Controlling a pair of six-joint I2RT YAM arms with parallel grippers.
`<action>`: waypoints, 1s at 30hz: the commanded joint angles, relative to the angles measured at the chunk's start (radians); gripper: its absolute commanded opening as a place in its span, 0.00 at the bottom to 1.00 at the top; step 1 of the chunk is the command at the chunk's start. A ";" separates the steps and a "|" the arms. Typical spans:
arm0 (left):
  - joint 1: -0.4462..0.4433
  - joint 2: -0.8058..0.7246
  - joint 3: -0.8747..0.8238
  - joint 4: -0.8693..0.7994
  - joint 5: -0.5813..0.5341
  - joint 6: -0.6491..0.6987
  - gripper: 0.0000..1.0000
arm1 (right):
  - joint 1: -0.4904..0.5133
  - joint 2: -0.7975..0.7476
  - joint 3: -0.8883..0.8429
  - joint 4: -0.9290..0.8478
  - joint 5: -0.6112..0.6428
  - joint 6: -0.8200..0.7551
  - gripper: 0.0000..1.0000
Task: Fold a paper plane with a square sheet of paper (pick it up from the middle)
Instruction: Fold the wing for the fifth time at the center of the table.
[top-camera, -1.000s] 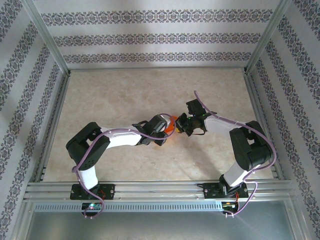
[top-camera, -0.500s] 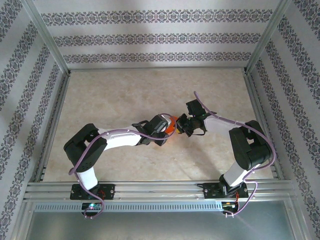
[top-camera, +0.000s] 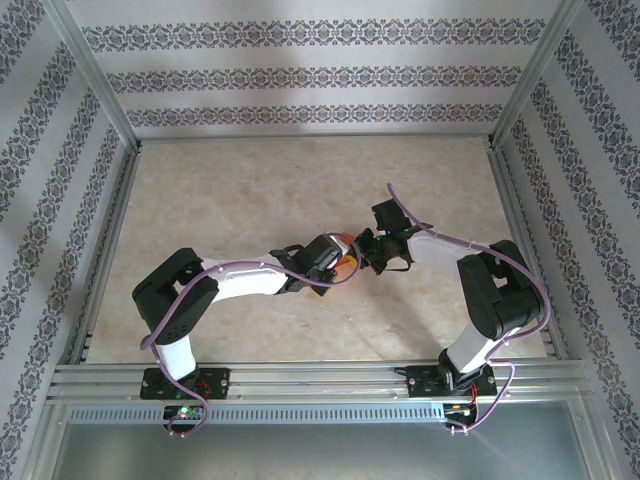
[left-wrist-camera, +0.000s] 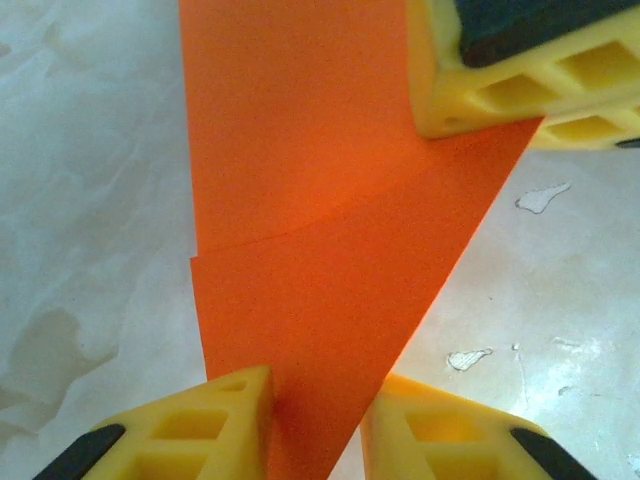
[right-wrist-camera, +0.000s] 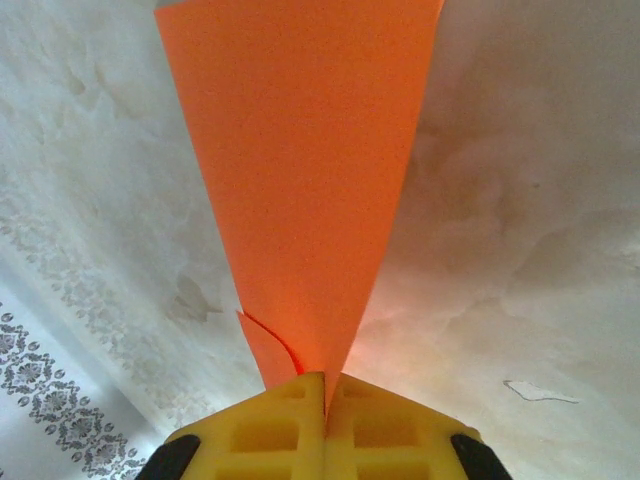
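Note:
The square sheet of paper (top-camera: 347, 250) is bright orange-red and folded into a pointed, layered wedge, the shape of a paper plane. It hangs between the two grippers above the table's middle. My right gripper (right-wrist-camera: 325, 385) is shut on its narrow tip, with the paper (right-wrist-camera: 300, 170) fanning away from the jaws. In the left wrist view those right fingers (left-wrist-camera: 520, 70) pinch one corner. My left gripper (left-wrist-camera: 315, 420) stands open astride the opposite point of the paper (left-wrist-camera: 320, 200). One pad touches the paper and the other sits just off its edge. From above, the left gripper (top-camera: 340, 262) faces the right gripper (top-camera: 362, 248) closely.
The marbled beige table (top-camera: 250, 190) is ringed by an aluminium frame (top-camera: 300, 375) and patterned walls (top-camera: 320, 80). Purple cables loop over both arms (top-camera: 440, 238). Small white flecks mark the tabletop (left-wrist-camera: 540, 197).
My left gripper's jaws have narrowed around the paper's point, and its wrist has shifted slightly toward the near edge. The right arm holds still, shut on the paper.

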 joint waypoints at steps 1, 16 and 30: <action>-0.021 0.015 -0.018 0.017 -0.028 0.038 0.25 | 0.010 0.014 0.019 -0.024 -0.018 -0.011 0.04; -0.024 0.035 -0.045 0.057 -0.030 0.023 0.10 | -0.001 0.007 0.024 -0.022 -0.025 -0.026 0.35; -0.022 0.027 -0.033 0.045 0.034 -0.008 0.03 | -0.093 -0.104 0.013 -0.087 0.046 -0.130 0.63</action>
